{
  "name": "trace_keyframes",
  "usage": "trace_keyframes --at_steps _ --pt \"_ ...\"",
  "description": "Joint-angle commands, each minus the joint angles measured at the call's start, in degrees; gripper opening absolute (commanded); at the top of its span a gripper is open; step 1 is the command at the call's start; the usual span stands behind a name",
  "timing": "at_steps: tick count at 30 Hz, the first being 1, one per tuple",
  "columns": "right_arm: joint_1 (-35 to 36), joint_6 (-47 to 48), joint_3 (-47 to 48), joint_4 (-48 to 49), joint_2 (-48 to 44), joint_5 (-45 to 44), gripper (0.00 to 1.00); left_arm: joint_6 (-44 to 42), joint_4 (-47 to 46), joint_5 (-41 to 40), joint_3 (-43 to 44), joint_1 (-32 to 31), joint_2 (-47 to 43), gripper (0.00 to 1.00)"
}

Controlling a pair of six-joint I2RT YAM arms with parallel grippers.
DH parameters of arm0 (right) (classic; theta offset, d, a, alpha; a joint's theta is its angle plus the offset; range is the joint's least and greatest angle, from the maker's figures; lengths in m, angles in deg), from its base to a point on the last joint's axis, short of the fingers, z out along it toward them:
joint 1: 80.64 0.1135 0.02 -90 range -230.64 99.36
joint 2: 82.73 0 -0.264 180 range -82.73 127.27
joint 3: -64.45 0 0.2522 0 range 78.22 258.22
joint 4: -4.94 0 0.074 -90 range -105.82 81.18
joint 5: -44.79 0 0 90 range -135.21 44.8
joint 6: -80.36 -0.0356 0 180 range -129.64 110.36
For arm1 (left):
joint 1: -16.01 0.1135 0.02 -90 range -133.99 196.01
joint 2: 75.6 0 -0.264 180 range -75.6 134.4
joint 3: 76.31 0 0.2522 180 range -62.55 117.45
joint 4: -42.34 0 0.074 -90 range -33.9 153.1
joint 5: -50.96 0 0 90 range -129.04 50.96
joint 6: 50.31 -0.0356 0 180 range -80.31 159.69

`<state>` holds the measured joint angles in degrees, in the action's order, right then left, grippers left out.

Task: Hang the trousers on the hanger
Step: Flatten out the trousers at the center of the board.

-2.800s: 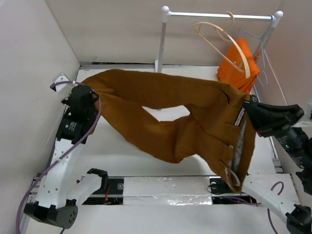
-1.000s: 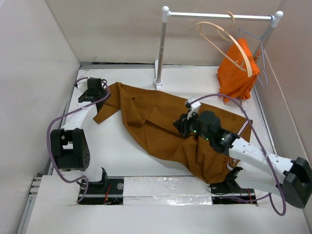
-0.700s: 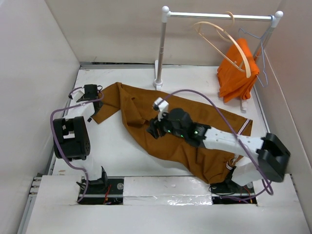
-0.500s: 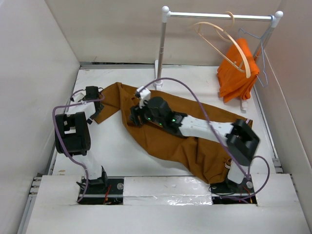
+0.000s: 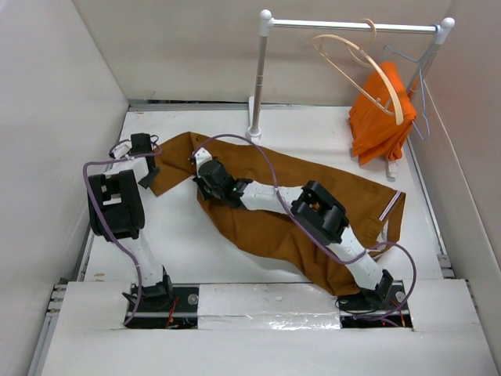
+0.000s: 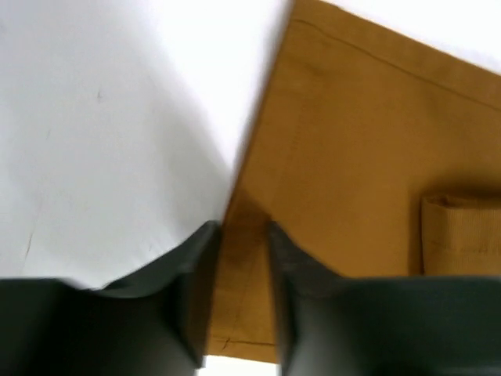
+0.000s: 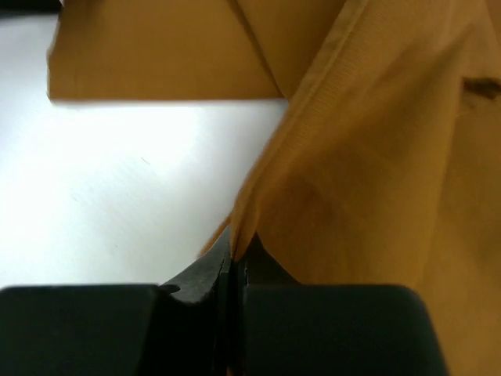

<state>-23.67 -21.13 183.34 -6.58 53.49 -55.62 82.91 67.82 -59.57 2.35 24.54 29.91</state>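
The rust-brown trousers (image 5: 290, 196) lie spread on the white table, with the white-striped waistband (image 5: 391, 210) at the right and the legs to the left. My left gripper (image 5: 149, 174) is at the far left leg end. In the left wrist view its jaws (image 6: 239, 258) stand slightly apart over the hem (image 6: 352, 141). My right gripper (image 5: 205, 186) reaches far left and is shut on a fold of the trousers (image 7: 235, 244). The beige wooden hanger (image 5: 368, 66) hangs tilted on the rail, apart from both grippers.
A white rail stand (image 5: 258, 78) rises at the back centre. A bright orange garment (image 5: 380, 113) and a thin wire hanger (image 5: 416, 82) hang at its right end. Walls close in on the left, back and right.
The trousers went from held up in the air to lying on the table. My right gripper swept left across them to the left leg. My left arm drew back near the hem.
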Motion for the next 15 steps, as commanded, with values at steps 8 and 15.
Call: trace_keyframes --at_steps 8,15 --pt "9.81 14.55 -25.74 10.6 -27.66 1.53 0.0 -2.52 -0.3 9.11 13.22 4.56 9.78 0.0" --pt "22.47 19.58 -36.48 2.52 -31.12 8.84 0.0 -5.6 2.94 9.02 28.42 5.61 15.24 0.0"
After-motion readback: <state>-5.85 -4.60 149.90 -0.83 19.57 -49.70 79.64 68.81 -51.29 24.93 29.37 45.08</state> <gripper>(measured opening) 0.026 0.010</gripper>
